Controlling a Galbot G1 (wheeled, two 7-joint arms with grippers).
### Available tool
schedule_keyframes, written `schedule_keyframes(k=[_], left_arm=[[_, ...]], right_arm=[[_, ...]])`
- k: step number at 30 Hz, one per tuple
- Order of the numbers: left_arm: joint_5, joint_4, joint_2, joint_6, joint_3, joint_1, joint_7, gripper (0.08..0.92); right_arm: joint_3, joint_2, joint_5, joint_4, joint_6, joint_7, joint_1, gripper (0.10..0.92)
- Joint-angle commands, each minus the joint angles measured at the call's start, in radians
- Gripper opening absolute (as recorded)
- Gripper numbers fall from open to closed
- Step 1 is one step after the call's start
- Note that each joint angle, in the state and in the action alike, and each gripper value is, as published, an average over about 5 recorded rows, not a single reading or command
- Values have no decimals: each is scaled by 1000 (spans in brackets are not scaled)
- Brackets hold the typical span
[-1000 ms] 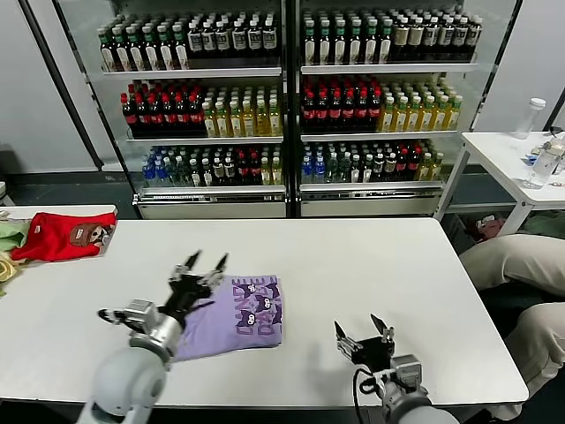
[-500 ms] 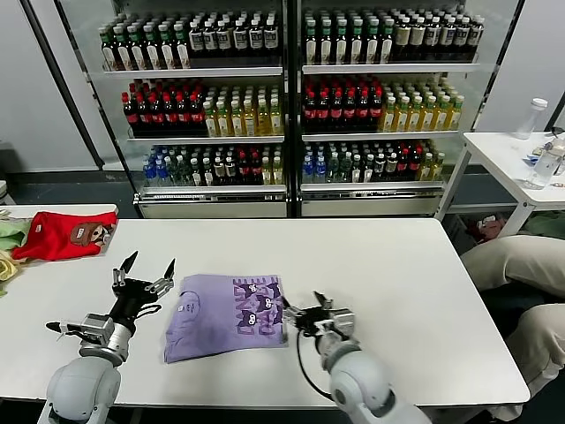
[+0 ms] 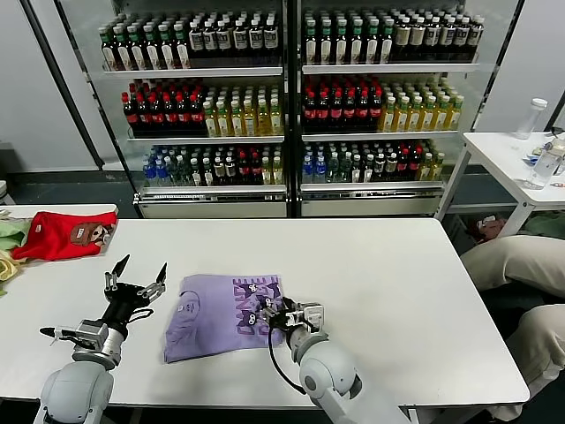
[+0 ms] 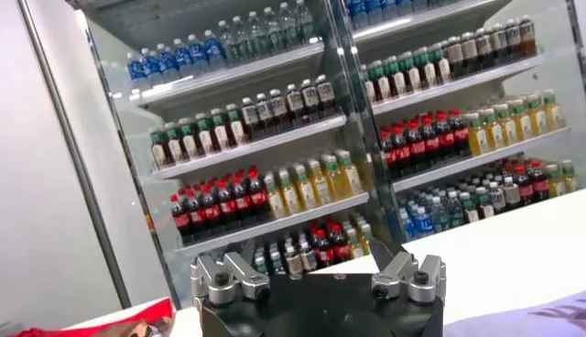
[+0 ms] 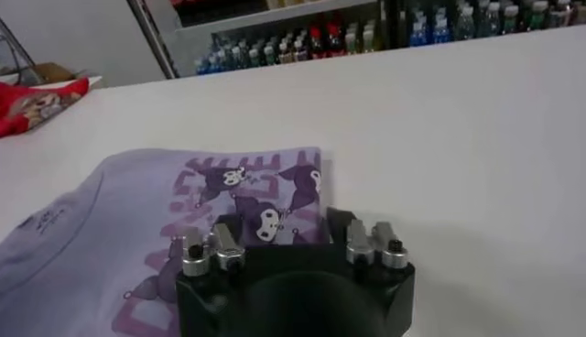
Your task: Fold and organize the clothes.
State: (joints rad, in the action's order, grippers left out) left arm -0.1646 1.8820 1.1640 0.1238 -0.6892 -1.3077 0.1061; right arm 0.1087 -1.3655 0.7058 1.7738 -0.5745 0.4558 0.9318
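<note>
One lavender T-shirt lies folded on the white table, dark purple cartoon print facing up on its right half. My left gripper is open and empty, raised just left of the shirt and apart from it. In the left wrist view the left gripper points at the shelves, with a corner of the shirt at the edge. My right gripper is open, low at the shirt's right edge. In the right wrist view the right gripper has its jaws spread over the printed corner of the shirt.
A red garment lies on a table at the far left, with green and yellow clothes beside it. Drink shelves stand behind. A small side table with bottles is at the right. A person's legs are near the table's right end.
My left gripper has drawn back off the shirt to its left side. My right gripper has moved from the table's front right up to the shirt's right edge.
</note>
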Motion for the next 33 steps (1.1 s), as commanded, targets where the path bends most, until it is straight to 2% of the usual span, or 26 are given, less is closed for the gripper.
schedule_keyframes(k=[1, 8, 13, 16, 22, 29, 33], left_arm=[[-79, 64, 6, 22, -4, -15, 4, 823], [-78, 52, 5, 27, -2, -8, 5, 823], [-71, 26, 2, 4, -8, -8, 6, 823], [-56, 5, 1, -29, -7, -6, 14, 823], [-37, -27, 12, -95, -1, -7, 46, 823], [40, -49, 42, -164, 21, -11, 79, 823], [76, -50, 56, -185, 20, -22, 78, 823]], right_arm=[[33, -20, 113, -32, -6, 126, -31, 527], [9, -19, 77, -11, 1, 107, -23, 328], [-44, 39, -6, 108, 17, 64, -2, 181], [-98, 106, -38, 200, 19, 50, 24, 131], [-243, 224, -85, 302, 0, 46, 184, 126], [-283, 213, -192, 271, 36, -13, 279, 128], [-312, 216, -284, 276, 85, -95, 292, 191]])
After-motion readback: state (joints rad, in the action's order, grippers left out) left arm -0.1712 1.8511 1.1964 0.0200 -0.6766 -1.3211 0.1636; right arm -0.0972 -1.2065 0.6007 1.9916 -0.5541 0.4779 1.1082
